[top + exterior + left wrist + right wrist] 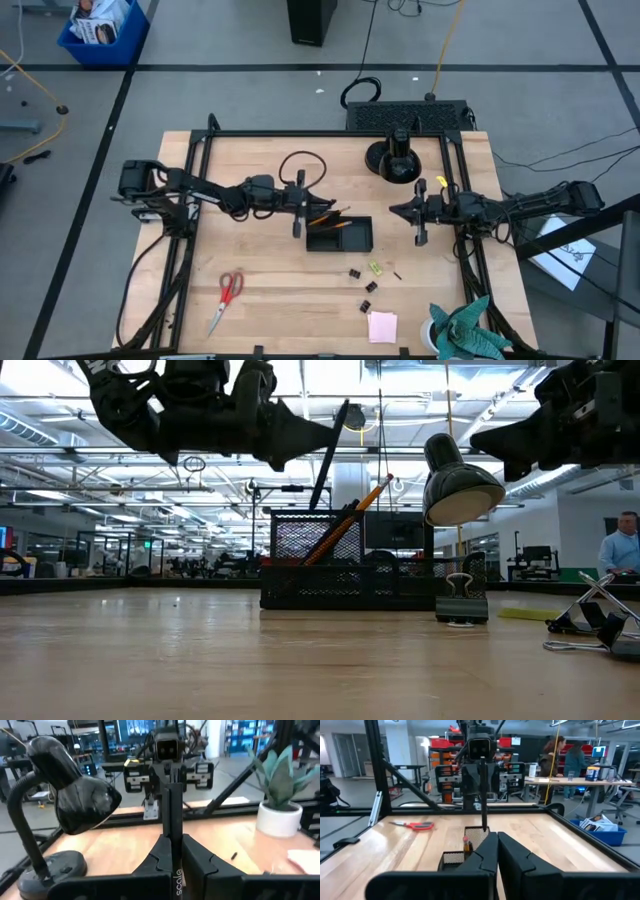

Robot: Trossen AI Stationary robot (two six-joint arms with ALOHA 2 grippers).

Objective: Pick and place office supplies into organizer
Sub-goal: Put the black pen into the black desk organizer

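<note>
- From the high view we see the left end effector (pixel 298 207) pinching a thin black pen (pixel 298 222) just beside the left edge of the organizer (pixel 339 235), which sits mid-table with pencils (pixel 330 217) leaning out of it. The left arm lies stretched inward from the table's left side. The right end effector (pixel 419 212) hangs to the organizer's right, well apart from it, fingers pressed together on nothing. Open wood lies between the organizer and the near edge, where the red-handled scissors (pixel 226 297) rest at left, binder clips (pixel 367 288) and a yellow-green piece (pixel 375 268) in the middle, the pink pad (pixel 382 326) near the edge beside a plant (pixel 465 333). A desk lamp (pixel 395 157) stands at the far edge.
- From the low view we see the pen (pixel 330 452) held tilted above the mesh organizer (pixel 345 568), an orange pencil (pixel 350 519) leaning inside. Clips (pixel 462 600) sit to its right.
- In the left wrist view the fingers (pixel 165 851) clamp the pen (pixel 173 820) upright.
- In the right wrist view the fingers (pixel 487 852) are shut; the organizer (pixel 465 851) lies ahead, the scissors (pixel 414 825) beyond.
</note>
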